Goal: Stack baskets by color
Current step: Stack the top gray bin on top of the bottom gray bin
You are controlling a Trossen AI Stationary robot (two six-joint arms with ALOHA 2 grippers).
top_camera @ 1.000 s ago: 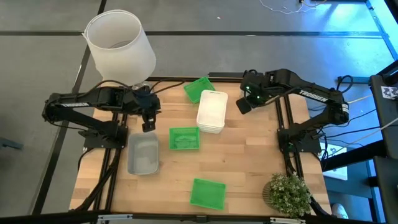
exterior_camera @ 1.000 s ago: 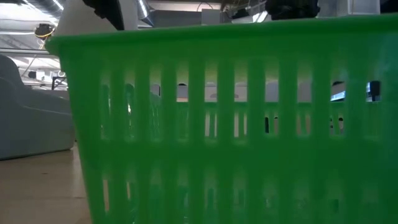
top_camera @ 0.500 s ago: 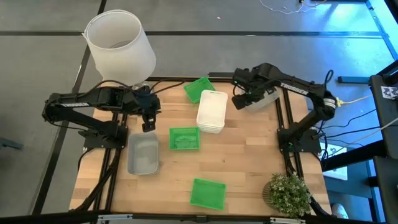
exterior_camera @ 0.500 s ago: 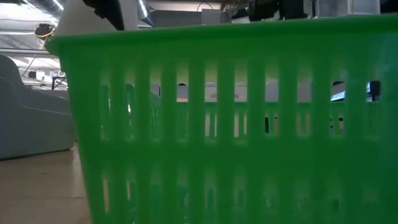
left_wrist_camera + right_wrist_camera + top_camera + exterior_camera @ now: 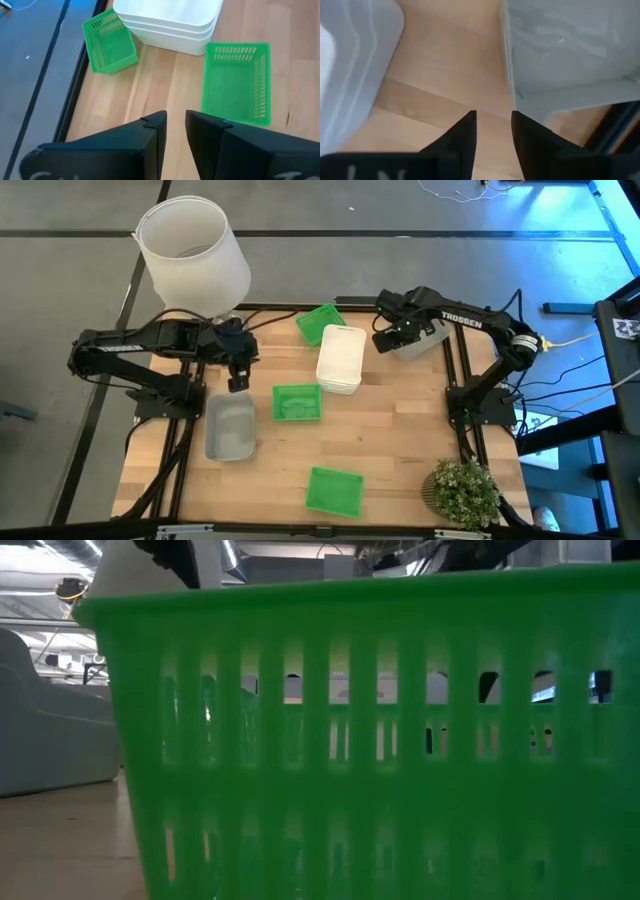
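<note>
— Seen from above?
— Hovered over the far right of the surface (image 5: 400, 430), the right tool (image 5: 388, 340), released and empty, between the white stack (image 5: 340, 358) and a grey basket (image 5: 428, 338) resting at the far right edge. Waited over the left side, the left tool (image 5: 238, 382), just beyond a second grey basket (image 5: 231, 427). Lay scattered, three green ones: a tilted green basket (image 5: 320, 322) behind the white stack, a middle green basket (image 5: 297, 402) beside it, a near green basket (image 5: 334, 490) at the front. Stood off the far left corner, a lampshade (image 5: 192, 250); at the front right, a plant (image 5: 462, 490).
— From surface height?
— Filled nearly everything, the slotted wall of the near green basket (image 5: 350, 740).
— Left wrist?
— Stood slightly parted with nothing between, the left tool (image 5: 175, 120); ahead, the white stack (image 5: 167, 20), the tilted green basket (image 5: 107, 42), the middle green basket (image 5: 237, 82).
— Right wrist?
— Gaped over bare wood, the right tool (image 5: 493, 117), gripping nothing; just beside one finger, the grey basket (image 5: 570, 50).
</note>
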